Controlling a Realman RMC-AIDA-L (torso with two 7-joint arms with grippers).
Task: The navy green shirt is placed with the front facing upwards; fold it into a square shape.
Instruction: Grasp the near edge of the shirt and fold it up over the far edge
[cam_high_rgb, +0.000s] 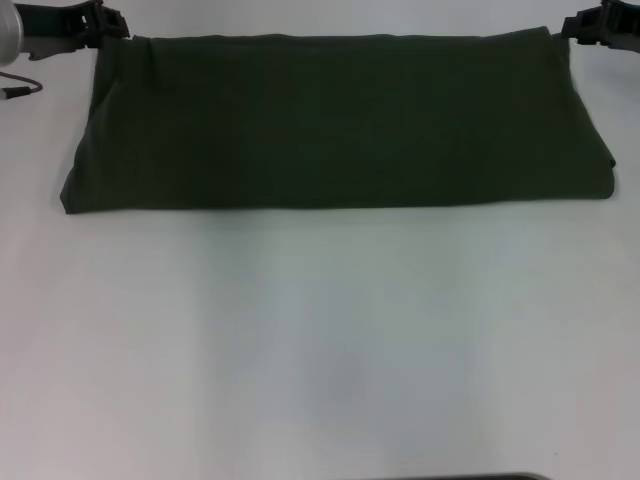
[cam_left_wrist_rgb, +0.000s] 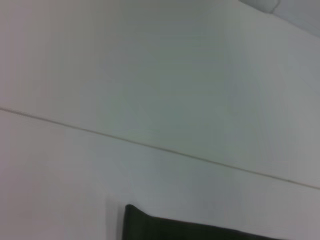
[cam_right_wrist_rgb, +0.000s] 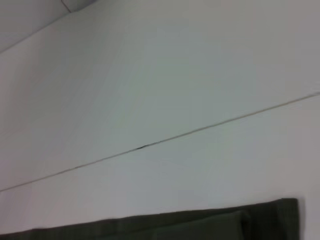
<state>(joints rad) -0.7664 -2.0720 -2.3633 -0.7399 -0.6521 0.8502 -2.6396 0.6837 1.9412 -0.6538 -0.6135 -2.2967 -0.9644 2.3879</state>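
Note:
The navy green shirt (cam_high_rgb: 340, 125) lies folded into a long flat band across the far part of the white table (cam_high_rgb: 330, 340). No lettering or collar shows on it. My left gripper (cam_high_rgb: 118, 32) sits at the band's far left corner, and my right gripper (cam_high_rgb: 572, 30) is at its far right corner. Whether either one touches the cloth is unclear. A dark corner of the shirt (cam_left_wrist_rgb: 165, 227) shows in the left wrist view. The right wrist view catches the shirt's edge (cam_right_wrist_rgb: 200, 222) with a layered fold.
A thin cable (cam_high_rgb: 22, 86) and a metallic part (cam_high_rgb: 8, 30) at the far left belong to my left arm. A fine seam line (cam_left_wrist_rgb: 150, 145) crosses the tabletop beyond the shirt. White table surface stretches from the shirt to the near edge.

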